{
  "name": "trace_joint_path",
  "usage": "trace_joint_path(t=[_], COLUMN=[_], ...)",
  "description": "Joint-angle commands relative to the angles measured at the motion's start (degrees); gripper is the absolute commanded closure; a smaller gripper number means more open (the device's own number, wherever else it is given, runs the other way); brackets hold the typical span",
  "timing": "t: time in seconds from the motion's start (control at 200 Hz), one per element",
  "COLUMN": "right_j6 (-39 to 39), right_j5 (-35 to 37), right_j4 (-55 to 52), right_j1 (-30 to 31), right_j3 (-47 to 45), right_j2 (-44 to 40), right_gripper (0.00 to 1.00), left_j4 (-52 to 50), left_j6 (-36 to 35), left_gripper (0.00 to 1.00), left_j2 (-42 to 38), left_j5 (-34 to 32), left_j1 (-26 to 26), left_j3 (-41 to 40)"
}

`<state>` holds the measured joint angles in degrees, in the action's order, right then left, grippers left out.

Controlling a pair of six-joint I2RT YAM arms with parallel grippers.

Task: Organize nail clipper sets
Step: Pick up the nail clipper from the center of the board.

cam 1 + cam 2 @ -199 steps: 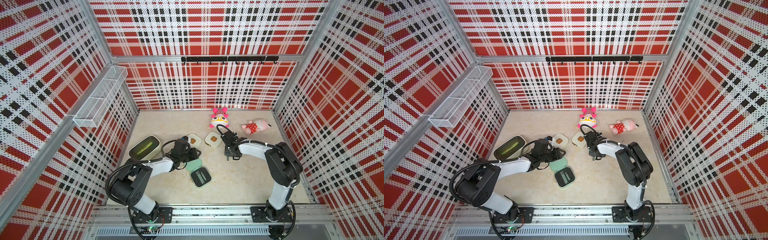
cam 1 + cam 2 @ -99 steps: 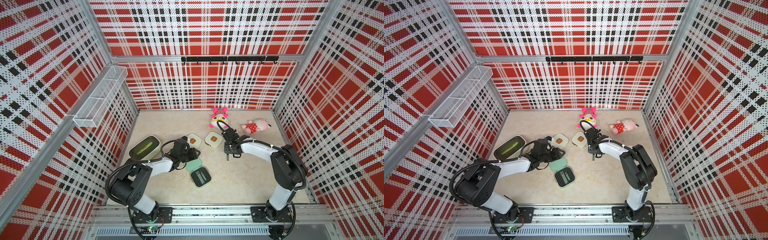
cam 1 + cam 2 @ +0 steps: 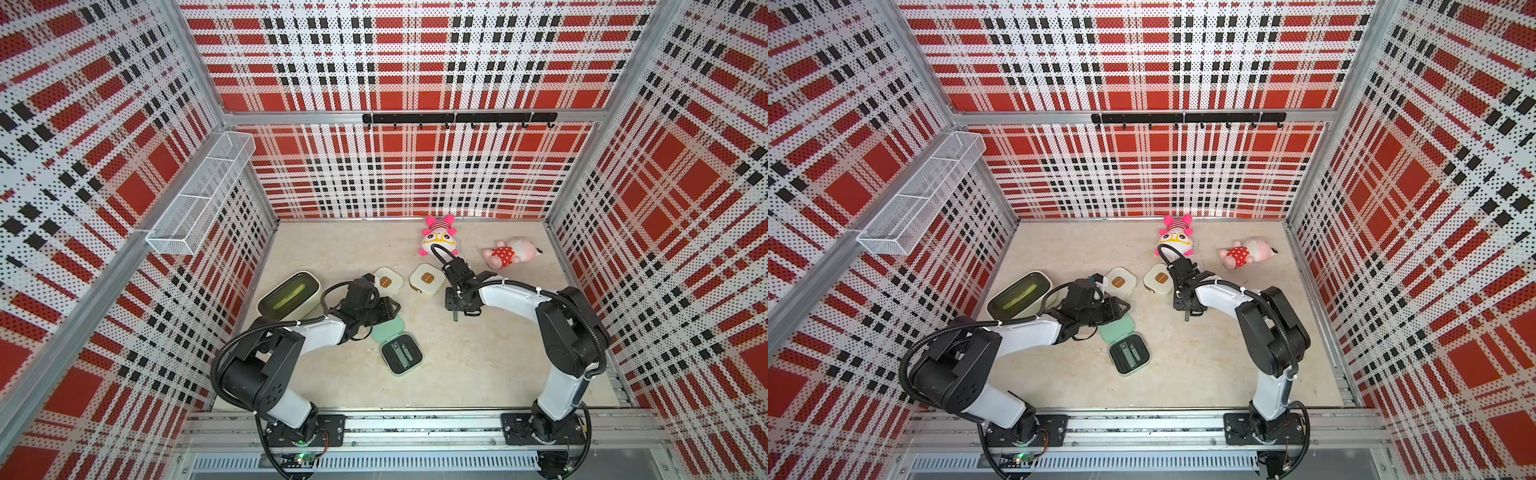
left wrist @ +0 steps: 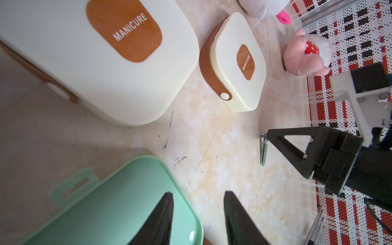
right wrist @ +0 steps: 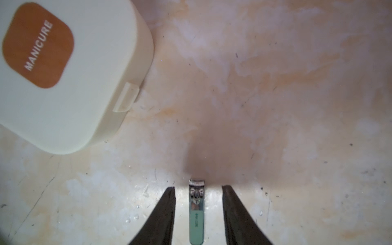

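Nearest, lower centre in both top views: mint case (image 3: 401, 356) lies open on the table (image 3: 478, 365), black insert up with a couple of tools slotted, its lid (image 3: 388, 328) flat behind it. Over that lid's corner sits the left claw (image 4: 198, 193), jaws apart, nothing pinched. One finger is above the lid; can't tell if it touches. Mid frame, just right of centre: the loose clipper (image 5: 196, 212), mint handle, flat on the table, apart from the open case. Step in hand, as I read it: right arm picks it for the mint insert. To do it well: hold the clipper centred and parallel to the fingers, as the right wrist view shows. Go down till the tips just meet the table, then close across the narrow width. It's thin flat metal on a hard top, so a high or skewed pinch will likely skate or tip it. State of the right claw (image 5: 198, 187): partly open, straddling the clipper's head end, clear gap each side, so no contact and nothing held. Behind: left cream case (image 3: 387, 281) and right cream case (image 3: 427, 278), both closed, side by side, the latter near the right claw. Further left, a cream bin (image 3: 289, 293). Farthest, upper part of the table: pink plush toys (image 3: 439, 239).
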<state>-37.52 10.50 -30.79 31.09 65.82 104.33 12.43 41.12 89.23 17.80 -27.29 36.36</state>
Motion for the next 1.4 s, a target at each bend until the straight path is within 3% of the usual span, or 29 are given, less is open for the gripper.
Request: trace_joint_path(t=[0.0,0.461,0.952,1.117,1.398], right_j6=[0.25,0.14,1.65,4.24,10.93], right_j5=[-0.83,-1.52,-3.73,-3.21,-2.33], right_j4=[0.81,2.30,4.62,5.69,9.17], right_j1=[-0.02,0.01,0.43,4.24,16.10], right_j3=[-0.34,-1.84,-3.70,-3.44,-3.43], right_j2=[1.20,2.65,-1.04,-4.28,-5.99], right_gripper=[0.62,0.72,0.89,0.90,0.91], left_j4=[1.02,0.95,0.87,0.58,-0.40], left_j6=[-0.24,-0.25,-0.17,-0.24,-0.52], left_gripper=[0.56,0.56,0.56,0.56,0.57], left_j2=[-0.25,-0.14,1.61,2.67,4.26], left_j5=[0.30,0.22,0.39,0.15,-1.17], left_j1=[0.30,0.30,0.81,1.54,2.40], left_j3=[-0.64,-0.65,-0.32,-0.41,-0.67])
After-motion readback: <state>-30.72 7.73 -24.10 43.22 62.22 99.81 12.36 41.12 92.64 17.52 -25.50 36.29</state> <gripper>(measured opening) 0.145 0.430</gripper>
